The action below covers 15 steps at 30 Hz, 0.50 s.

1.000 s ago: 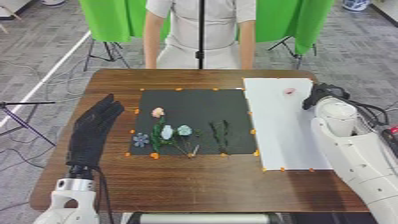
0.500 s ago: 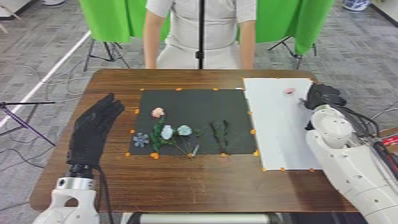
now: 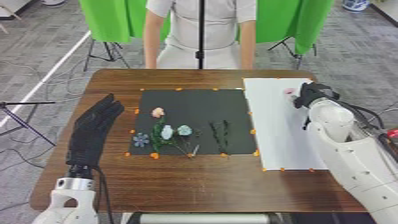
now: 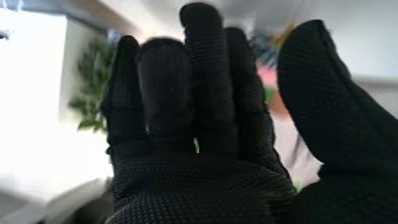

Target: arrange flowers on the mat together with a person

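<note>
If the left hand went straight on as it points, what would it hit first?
Nothing, it seems: the left hand points over the table to its far edge, left of the dark mat. Its height is hard to judge.

Gloved left hand (image 3: 92,131) — fingers straight, right hand (image 3: 317,94) farther forward — fingers extended, thumb (image 4: 322,90) apart

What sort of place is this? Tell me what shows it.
Probably a robotics lab or test room: white robot arms extend over a wooden table, and green cloth hangs behind it like a backdrop.
</note>
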### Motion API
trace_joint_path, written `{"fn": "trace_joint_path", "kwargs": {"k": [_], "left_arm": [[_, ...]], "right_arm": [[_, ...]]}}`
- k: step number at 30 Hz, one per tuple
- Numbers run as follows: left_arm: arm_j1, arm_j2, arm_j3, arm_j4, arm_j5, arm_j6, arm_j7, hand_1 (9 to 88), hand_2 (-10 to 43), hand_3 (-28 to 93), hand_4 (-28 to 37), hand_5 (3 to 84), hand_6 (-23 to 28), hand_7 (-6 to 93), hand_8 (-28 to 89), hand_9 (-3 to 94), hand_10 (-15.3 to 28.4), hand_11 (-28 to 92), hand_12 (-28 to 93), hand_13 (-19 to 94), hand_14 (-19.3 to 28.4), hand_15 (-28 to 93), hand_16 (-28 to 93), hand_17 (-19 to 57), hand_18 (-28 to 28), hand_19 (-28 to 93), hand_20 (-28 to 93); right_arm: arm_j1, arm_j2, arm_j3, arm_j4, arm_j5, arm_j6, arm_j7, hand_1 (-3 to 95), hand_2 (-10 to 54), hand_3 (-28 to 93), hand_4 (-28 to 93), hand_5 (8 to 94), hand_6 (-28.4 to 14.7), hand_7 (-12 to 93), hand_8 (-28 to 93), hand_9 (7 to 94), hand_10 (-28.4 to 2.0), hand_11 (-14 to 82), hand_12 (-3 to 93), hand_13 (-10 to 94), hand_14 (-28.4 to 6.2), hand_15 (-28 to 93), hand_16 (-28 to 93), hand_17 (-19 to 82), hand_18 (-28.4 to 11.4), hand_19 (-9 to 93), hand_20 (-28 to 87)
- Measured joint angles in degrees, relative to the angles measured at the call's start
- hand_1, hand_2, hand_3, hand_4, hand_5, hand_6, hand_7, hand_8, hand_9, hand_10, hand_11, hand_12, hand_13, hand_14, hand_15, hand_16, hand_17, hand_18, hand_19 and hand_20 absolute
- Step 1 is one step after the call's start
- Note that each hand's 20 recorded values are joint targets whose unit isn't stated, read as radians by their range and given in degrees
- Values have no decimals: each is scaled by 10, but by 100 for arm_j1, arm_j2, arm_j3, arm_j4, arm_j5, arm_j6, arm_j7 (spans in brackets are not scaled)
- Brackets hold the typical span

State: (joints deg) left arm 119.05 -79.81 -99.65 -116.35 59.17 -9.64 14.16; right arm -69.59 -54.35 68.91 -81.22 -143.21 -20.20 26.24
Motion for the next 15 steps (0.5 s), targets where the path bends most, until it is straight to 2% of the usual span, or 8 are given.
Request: {"fn": "trace_joint_path", "kwargs": {"k": [2, 4, 8, 15], "left_arm": [[-1, 0, 0, 0, 1, -1, 0, 259, -82, 669, -176, 444, 30, 88, -52, 420, 117, 98, 163, 319, 157, 85, 58, 17, 139, 16, 157], [-1, 0, 0, 0, 2, -1, 0, 259, -83, 670, -175, 444, 30, 88, -53, 420, 117, 98, 164, 318, 157, 85, 57, 17, 139, 17, 158], [0, -4, -1, 0, 2, -1, 2, 259, -85, 671, -174, 444, 30, 88, -53, 420, 117, 98, 164, 318, 157, 85, 57, 17, 139, 17, 158], [-1, -4, -2, 1, 3, -3, 4, 261, -83, 668, -175, 445, 31, 86, -52, 420, 117, 98, 164, 317, 156, 84, 57, 17, 139, 17, 158]], "right_arm": [[122, -20, 5, 1, 56, -492, 4, 350, -95, 780, -282, 497, -31, 127, -100, 671, -136, 127, 168, 616, -106, 653, 314, 255, -185, 554, 415], [217, -45, 1, 11, 107, -685, 9, 346, -95, 779, -282, 491, -35, 123, -97, 666, -142, 122, 166, 617, -106, 652, 313, 255, -189, 556, 415], [305, -82, -92, 29, 117, -609, 36, 337, -95, 775, -283, 491, -37, 119, -94, 673, -146, 116, 165, 629, -104, 651, 311, 261, -194, 567, 414], [384, -248, -306, 216, 28, -104, 147, 343, -95, 755, -283, 514, -41, 122, -93, 701, -143, 121, 163, 656, -101, 658, 314, 277, -198, 585, 413]]}}
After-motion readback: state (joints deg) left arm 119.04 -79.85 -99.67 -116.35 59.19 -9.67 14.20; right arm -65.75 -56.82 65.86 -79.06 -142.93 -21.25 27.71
